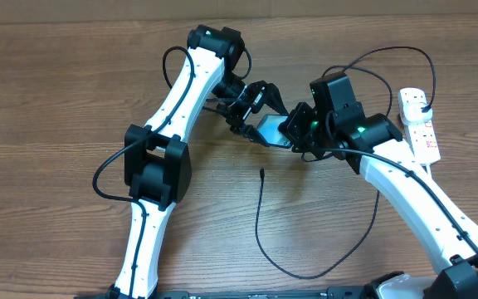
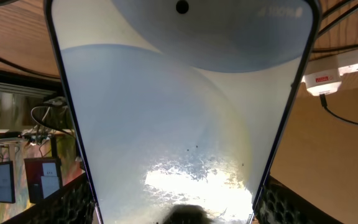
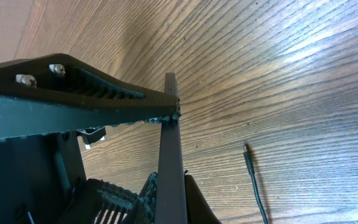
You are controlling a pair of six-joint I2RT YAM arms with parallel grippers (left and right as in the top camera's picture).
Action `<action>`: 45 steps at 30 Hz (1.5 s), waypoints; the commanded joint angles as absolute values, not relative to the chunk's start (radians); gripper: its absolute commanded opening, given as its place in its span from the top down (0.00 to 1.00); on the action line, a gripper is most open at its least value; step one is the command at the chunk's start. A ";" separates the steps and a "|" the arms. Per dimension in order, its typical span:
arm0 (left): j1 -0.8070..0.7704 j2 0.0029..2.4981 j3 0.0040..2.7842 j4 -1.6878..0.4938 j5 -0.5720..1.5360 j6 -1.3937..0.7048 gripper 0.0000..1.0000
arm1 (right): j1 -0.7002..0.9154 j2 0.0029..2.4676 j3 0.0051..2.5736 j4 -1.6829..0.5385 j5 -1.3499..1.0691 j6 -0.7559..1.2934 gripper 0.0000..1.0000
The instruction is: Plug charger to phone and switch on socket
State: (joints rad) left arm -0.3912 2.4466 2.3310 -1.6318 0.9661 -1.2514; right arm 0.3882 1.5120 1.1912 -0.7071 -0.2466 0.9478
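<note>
The phone (image 1: 272, 129), lit pale blue, is held off the table between both grippers. My left gripper (image 1: 251, 112) is shut on it from the far left. In the left wrist view the screen (image 2: 179, 106) fills the frame between the two fingers (image 2: 176, 208). My right gripper (image 1: 299, 129) is shut on its right end. The right wrist view shows the phone edge-on (image 3: 169, 143) between the jaws (image 3: 169, 199). The charger's connector tip (image 1: 260, 172) lies free on the table, also in the right wrist view (image 3: 247, 151). Its black cable (image 1: 289, 270) loops round to the socket (image 1: 419, 124).
The white power strip lies at the right edge, also in the left wrist view (image 2: 334, 68), with the charger's white plug (image 1: 421, 101) at its far end. Black cable loops (image 1: 388, 51) run behind the right arm. The table is bare brown wood (image 1: 56, 100).
</note>
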 commanded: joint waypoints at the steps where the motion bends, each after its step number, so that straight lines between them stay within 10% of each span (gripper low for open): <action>1: -0.388 2.451 2.361 -1.634 0.984 -1.203 0.43 | 0.393 1.515 1.197 -0.697 -0.247 0.966 0.96; 3: -0.384 2.451 2.361 -1.633 0.983 -1.181 0.00 | 0.393 1.515 1.197 -0.697 -0.247 0.966 0.96; 18: -0.241 2.368 2.361 -1.690 0.849 -0.968 0.00 | 0.365 1.515 1.197 -0.648 -0.249 1.040 0.96; 45: -0.152 2.028 2.361 -1.518 0.643 -1.158 0.00 | 0.315 1.515 1.197 -0.095 -0.794 2.046 0.96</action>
State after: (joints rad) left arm -0.1261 2.0567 2.3447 -1.5440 0.6643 -1.1030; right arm 0.3149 1.5158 1.1881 -0.1394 -0.7059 1.8854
